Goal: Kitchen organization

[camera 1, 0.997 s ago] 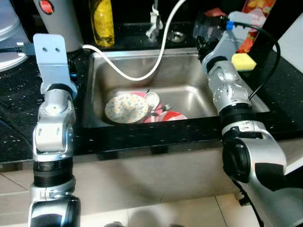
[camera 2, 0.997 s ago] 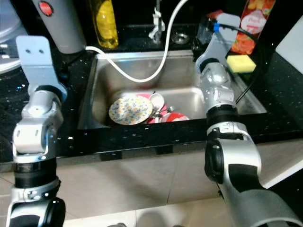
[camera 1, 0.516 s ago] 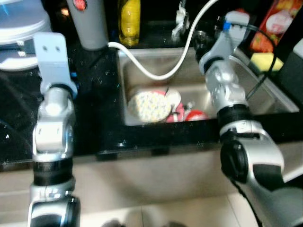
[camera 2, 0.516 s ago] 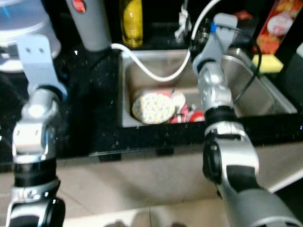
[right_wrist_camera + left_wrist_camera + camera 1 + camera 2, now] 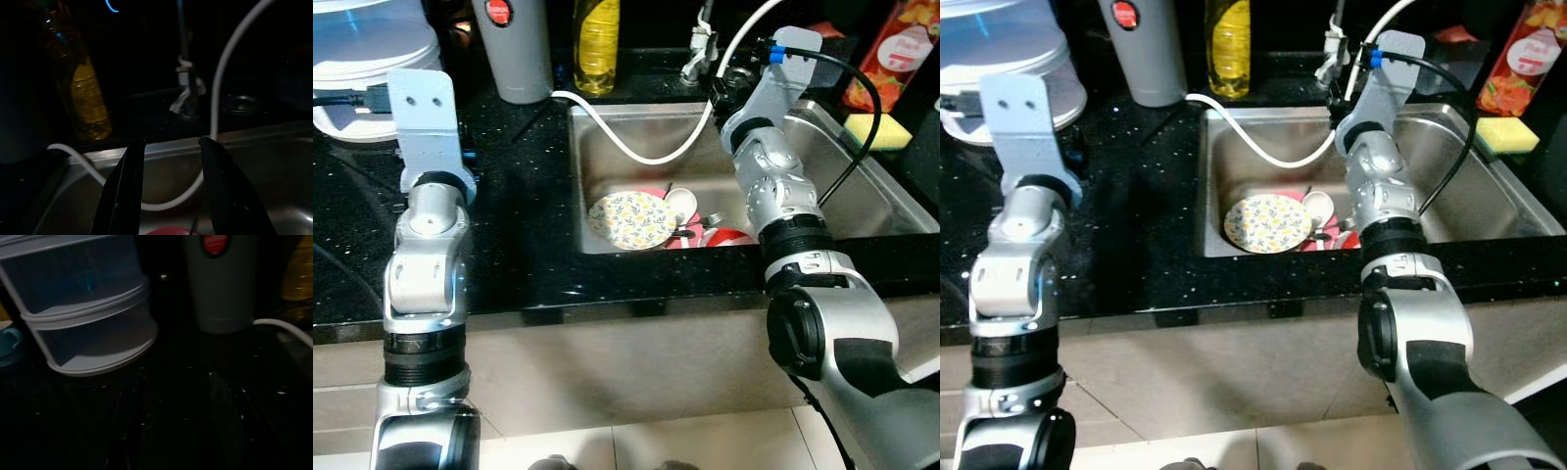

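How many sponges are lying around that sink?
1. A yellow sponge lies on the black counter at the right rim of the steel sink, behind the right arm. Another could be hidden under the dishes or behind the arm.

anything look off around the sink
A white hose droops from the counter across the sink instead of being tucked away, and dishes are piled in the basin: a flowered plate leaning over red ones. Nothing looks spilled or broken.
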`<state>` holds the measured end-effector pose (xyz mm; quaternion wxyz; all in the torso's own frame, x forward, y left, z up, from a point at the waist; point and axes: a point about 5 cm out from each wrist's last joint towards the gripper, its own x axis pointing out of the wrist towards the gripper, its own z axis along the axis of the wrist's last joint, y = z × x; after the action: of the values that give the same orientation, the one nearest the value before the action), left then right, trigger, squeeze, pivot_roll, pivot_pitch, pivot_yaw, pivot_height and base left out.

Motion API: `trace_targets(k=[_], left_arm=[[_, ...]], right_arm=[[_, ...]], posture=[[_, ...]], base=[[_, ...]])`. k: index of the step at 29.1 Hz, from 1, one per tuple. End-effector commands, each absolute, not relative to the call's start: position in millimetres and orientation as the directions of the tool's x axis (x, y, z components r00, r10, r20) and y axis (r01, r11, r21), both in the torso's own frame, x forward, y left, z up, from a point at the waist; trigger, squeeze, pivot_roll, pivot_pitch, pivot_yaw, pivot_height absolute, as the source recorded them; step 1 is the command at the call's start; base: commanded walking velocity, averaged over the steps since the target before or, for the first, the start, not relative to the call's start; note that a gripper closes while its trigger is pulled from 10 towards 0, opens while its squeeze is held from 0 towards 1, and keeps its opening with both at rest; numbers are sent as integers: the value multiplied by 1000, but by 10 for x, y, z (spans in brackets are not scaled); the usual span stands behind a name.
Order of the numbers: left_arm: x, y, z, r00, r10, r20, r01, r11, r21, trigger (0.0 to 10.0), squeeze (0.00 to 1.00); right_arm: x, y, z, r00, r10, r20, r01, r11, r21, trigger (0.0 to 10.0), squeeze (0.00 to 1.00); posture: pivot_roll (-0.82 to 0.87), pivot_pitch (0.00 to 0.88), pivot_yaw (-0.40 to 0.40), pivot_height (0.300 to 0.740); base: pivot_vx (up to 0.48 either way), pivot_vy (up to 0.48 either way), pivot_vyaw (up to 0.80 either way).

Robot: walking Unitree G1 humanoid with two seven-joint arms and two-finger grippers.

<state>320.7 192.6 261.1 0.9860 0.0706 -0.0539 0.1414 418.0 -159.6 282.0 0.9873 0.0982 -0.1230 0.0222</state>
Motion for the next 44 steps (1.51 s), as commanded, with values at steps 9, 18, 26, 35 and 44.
trace_targets(k=[9, 18, 26, 35, 44], left_arm=[[3040, 2608, 2791, 880, 473, 45, -473, 881, -10, 10000, 0], [2945, 3271, 2336, 716, 678, -166, -670, 734, 113, 10000, 0], [3229, 3159, 2340, 772, 614, -164, -594, 789, 154, 10000, 1000], [3405, 3085, 2381, 778, 608, -159, -594, 794, 129, 10000, 1000], [3574, 3041, 2027, 734, 578, -355, -650, 750, -122, 3843, 0]], right_arm=[[4119, -1425, 2872, 935, 233, 266, -203, 970, -136, 10000, 0], [4114, -1321, 2836, 931, 246, 269, -232, 969, -86, 10000, 0], [4088, -1299, 2867, 924, 254, 284, -240, 967, -83, 10000, 0], [4059, -1328, 2810, 929, 246, 276, -234, 969, -76, 10000, 0], [4018, -1356, 2790, 931, 247, 267, -233, 969, -83, 10000, 0]], posture=[[69, 26, -2, 740], [91, 33, -19, 740], [71, 57, -6, 740], [55, 95, 2, 740], [22, 133, 15, 740]], base=[[0, 0, 0], [0, 0, 0], [0, 0, 0], [0, 0, 0], [0, 0, 0]])
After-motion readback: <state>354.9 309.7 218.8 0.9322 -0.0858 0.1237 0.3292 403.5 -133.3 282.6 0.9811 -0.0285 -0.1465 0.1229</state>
